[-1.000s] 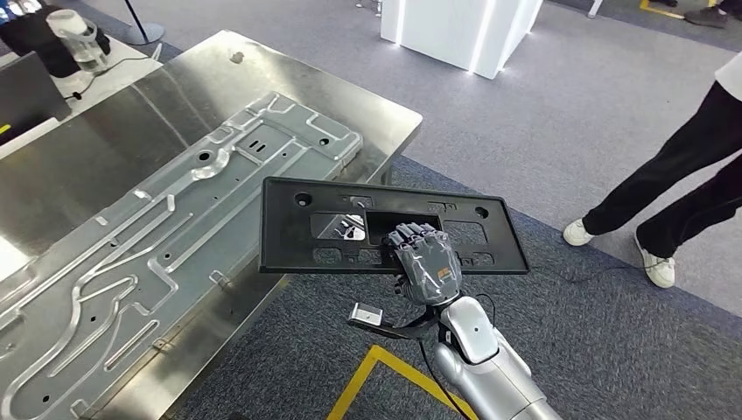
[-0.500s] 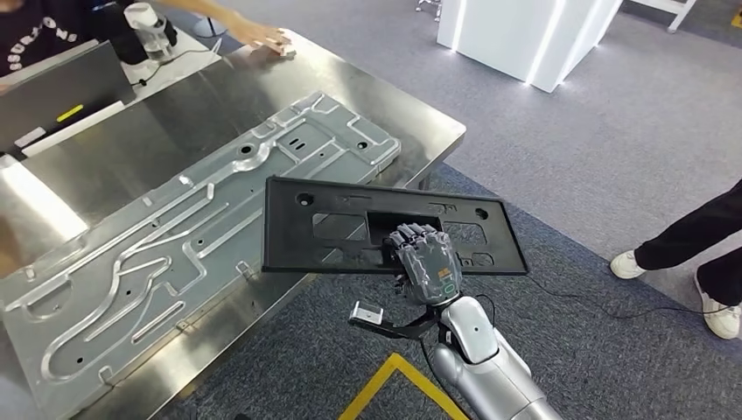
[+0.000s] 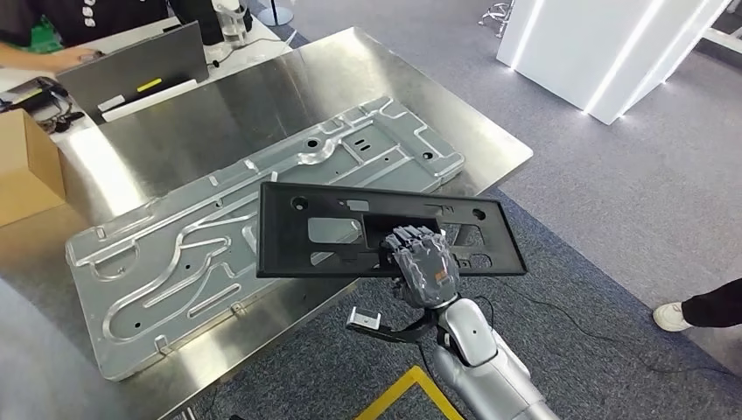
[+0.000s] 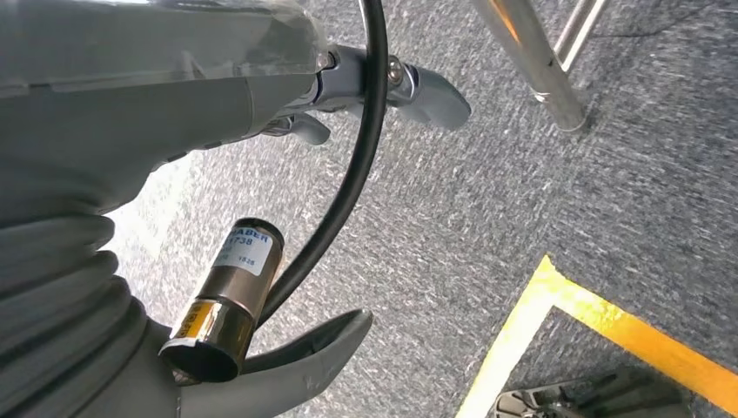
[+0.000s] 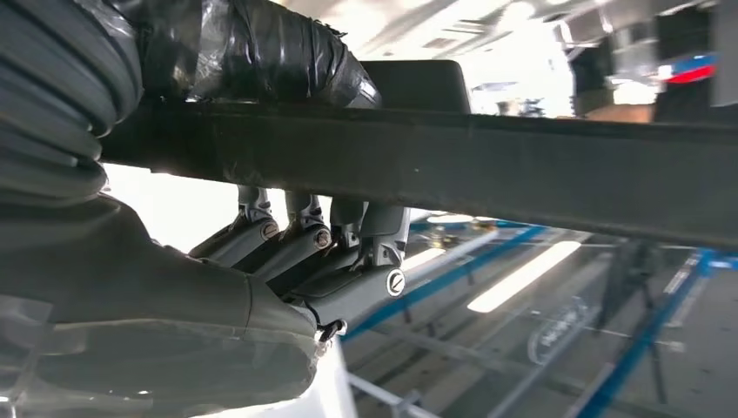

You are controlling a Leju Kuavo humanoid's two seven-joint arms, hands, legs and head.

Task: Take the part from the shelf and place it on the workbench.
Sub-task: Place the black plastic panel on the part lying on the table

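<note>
The part is a flat black rectangular panel [image 3: 297,236] with cut-outs. My right hand [image 3: 424,267] grips it by the near long edge and holds it level in the air. Its left half hangs above the near edge of the steel workbench [image 3: 219,122], while its right half is over the carpet. In the right wrist view the fingers [image 5: 287,244] curl under the dark panel edge [image 5: 522,174]. In the left wrist view my left hand [image 4: 130,113] hangs over the carpet, its fingers [image 4: 426,91] and thumb apart and holding nothing.
A large stamped metal sheet [image 3: 175,262] covers much of the workbench. At the far left lie a cardboard box [image 3: 26,166] and a grey laptop [image 3: 131,74], with a person's arm [image 3: 35,57] beside them. A white pillar [image 3: 604,44], a person's shoe [image 3: 674,315] and yellow floor tape [image 3: 411,394] surround it.
The whole picture has shifted right, so the camera has turned left. The workbench now lies under more of the panel. My right hand still holds the panel the same way.
</note>
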